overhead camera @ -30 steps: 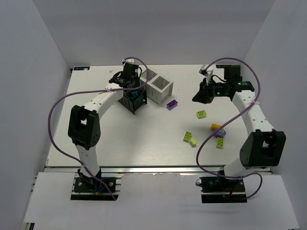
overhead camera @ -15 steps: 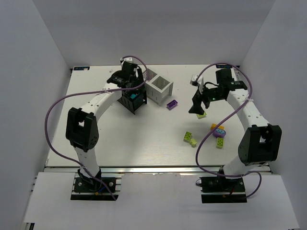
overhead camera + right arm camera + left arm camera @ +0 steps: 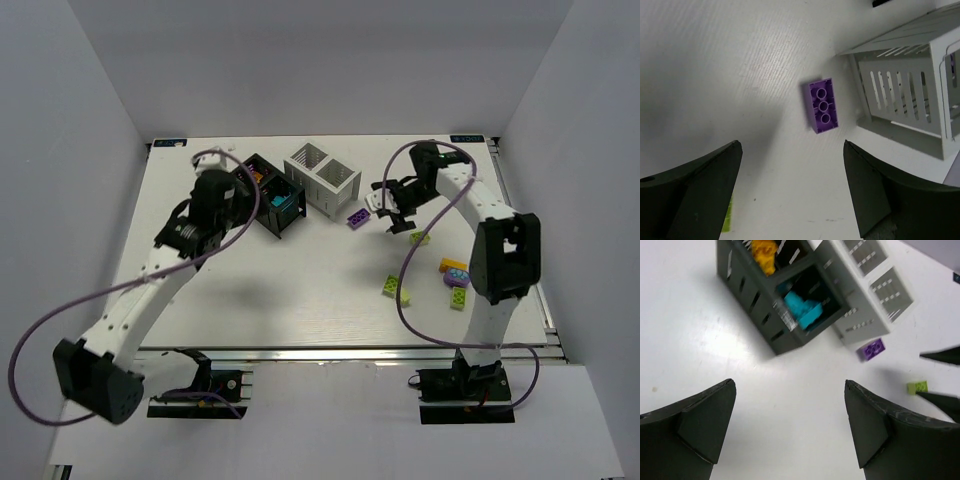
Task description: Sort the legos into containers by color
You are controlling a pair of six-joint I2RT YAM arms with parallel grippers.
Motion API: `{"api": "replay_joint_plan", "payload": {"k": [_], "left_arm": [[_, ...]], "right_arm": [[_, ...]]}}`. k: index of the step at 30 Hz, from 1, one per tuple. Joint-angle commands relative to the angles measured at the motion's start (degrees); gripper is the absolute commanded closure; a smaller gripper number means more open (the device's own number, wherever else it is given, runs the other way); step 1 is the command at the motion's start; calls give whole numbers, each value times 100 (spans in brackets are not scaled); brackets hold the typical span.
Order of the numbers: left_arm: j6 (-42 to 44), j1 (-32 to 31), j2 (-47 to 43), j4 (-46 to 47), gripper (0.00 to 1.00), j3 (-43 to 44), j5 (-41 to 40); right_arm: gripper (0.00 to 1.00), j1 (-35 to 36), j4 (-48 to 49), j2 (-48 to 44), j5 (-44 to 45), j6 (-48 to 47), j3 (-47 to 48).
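Purple brick (image 3: 822, 105) lies flat on the table (image 3: 715, 60), just beside the white container (image 3: 905, 80), under the right gripper (image 3: 791, 145), jaws apart and empty. Left gripper (image 3: 790, 385), likewise spread, hangs near the black container (image 3: 765, 325), which holds an orange brick (image 3: 764, 249) and a teal brick (image 3: 801, 309) in separate compartments. Corner label (image 3: 165, 143): too small to read.

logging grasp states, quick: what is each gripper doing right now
Left gripper: open, holding nothing.
Right gripper: open, holding nothing; a purple lego lies loose ahead of it.
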Motion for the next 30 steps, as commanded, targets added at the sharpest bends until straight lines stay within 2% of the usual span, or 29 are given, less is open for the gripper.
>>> {"api": "replay_joint_plan", "payload": {"k": [1, 7, 11, 21, 30], "left_arm": [[-515, 34, -804, -177, 2, -742, -95], [-1113, 34, -2019, -415, 2, -1823, -227], [-1394, 34, -2433, -476, 2, -2158, -315], [-1447, 34, -2460, -705, 2, -2123, -482], [-1509, 34, -2496, -758, 2, -2176, -517]], "right_arm": [[14, 215, -455, 437, 281, -821, 656], [22, 566, -394, 1254, 563, -427, 1308], [25, 672, -86, 1518, 756, -75, 1475], [31, 716, 354, 2213, 1107, 374, 2055], [35, 734, 205, 2460, 1292, 216, 2134]]}}
